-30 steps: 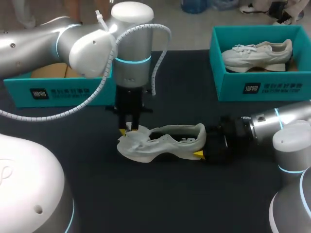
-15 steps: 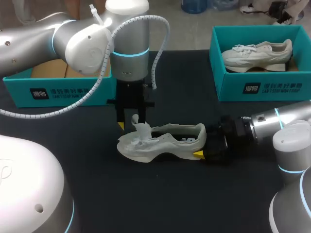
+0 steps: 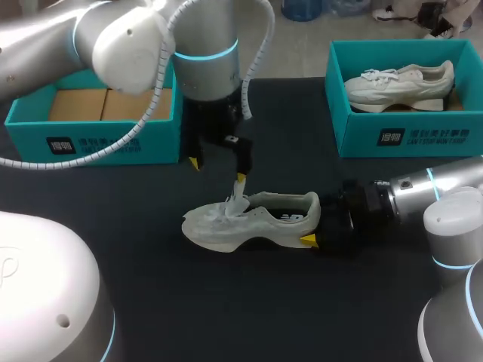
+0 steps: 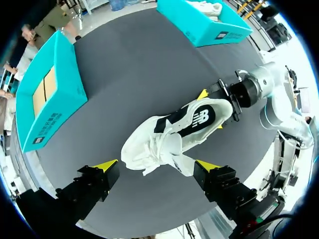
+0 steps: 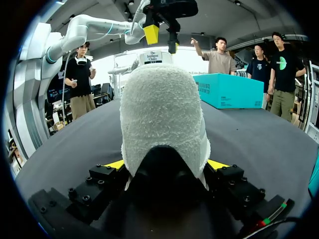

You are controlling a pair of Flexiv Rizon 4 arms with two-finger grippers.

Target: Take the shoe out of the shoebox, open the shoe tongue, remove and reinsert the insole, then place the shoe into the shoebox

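as the right gripper (image 5: 167, 165) is clamping the heel of the shoe (image 3: 256, 222) on the table (image 3: 249, 302), the left gripper (image 3: 218, 170) is hovering wide open, empty, over the raised tongue (image 3: 236, 200), probably best pinched squarely.

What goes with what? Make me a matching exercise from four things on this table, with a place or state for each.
Things
1. white mesh shoe on the black table
2. white lace-up shoe
3. left tool
4. left teal cardboard shoebox

Places or states
A. holds only brown cardboard
B. open, above the raised tongue
C. heel clamped in the right tool
D. lies in the right teal cardboard shoebox

Pairs: 1-C, 2-D, 3-B, 4-A.
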